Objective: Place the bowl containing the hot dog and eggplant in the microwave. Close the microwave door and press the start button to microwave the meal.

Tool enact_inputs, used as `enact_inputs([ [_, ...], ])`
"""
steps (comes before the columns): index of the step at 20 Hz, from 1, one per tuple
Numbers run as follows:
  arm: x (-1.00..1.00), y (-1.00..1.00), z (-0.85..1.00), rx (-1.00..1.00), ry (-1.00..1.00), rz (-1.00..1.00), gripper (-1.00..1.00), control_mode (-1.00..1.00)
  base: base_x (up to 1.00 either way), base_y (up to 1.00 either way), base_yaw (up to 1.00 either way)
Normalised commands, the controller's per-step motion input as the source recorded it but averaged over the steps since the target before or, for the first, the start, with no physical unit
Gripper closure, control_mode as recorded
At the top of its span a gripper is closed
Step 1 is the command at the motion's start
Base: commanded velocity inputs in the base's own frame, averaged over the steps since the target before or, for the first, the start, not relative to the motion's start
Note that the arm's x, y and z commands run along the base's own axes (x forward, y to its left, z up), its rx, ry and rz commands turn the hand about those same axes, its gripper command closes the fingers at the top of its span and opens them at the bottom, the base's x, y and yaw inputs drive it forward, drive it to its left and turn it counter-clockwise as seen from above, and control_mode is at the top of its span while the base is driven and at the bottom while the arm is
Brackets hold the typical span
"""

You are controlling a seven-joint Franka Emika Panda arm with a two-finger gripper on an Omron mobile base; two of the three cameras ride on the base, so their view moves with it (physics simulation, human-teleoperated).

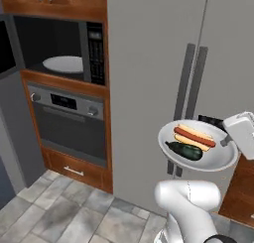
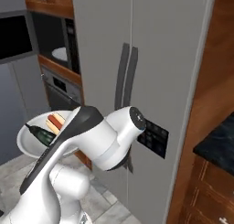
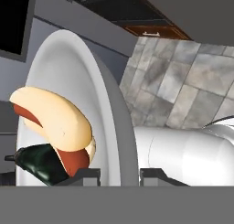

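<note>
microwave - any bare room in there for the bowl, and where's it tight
The microwave stands open, its white turntable bare, dark clearance above. The keypad strip borders the opening's right. The gripper grips the bowl, crowded with hot dog and eggplant.

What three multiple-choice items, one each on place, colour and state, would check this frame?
1. Where is the bowl?
A. On the microwave's turntable
B. In the air in front of the refrigerator doors, carried by the tool
C. On the floor tiles

2. What colour is the eggplant?
A. Dark green-black
B. Bright yellow
C. White

3. How is the microwave?
A. Shut
B. Open, bowl inside
C. Open, turntable plate bare

Answers: 1 B, the tool grips the rim beside the refrigerator; 2 A, dark against the hot dog; 3 C, the interior shows.
</note>
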Motion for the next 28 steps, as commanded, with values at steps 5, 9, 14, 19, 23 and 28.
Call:
enact_inputs([
  [5, 0.00, 0.00, 0.00, 0.00, 0.00, 0.00, 1.00, 1.00, 0.62, 1.00, -0.32],
  [9, 0.00, 0.00, 0.00, 0.00, 0.00, 0.00, 1.00, 1.00, 0.49, 1.00, -0.26],
  [14, 0.00, 0.00, 0.00, 0.00, 0.00, 0.00, 1.00, 1.00, 0.37, 1.00, -0.21],
  [19, 0.00, 0.00, 0.00, 0.00, 0.00, 0.00, 1.00, 1.00, 0.37, 1.00, -0.21],
  [23, 0.00, 0.00, 0.00, 0.00, 0.00, 0.00, 1.00, 1.00, 0.34, 1.00, -0.21],
  [28, 0.00, 0.00, 0.00, 0.00, 0.00, 0.00, 1.00, 1.00, 0.33, 1.00, -0.20],
])
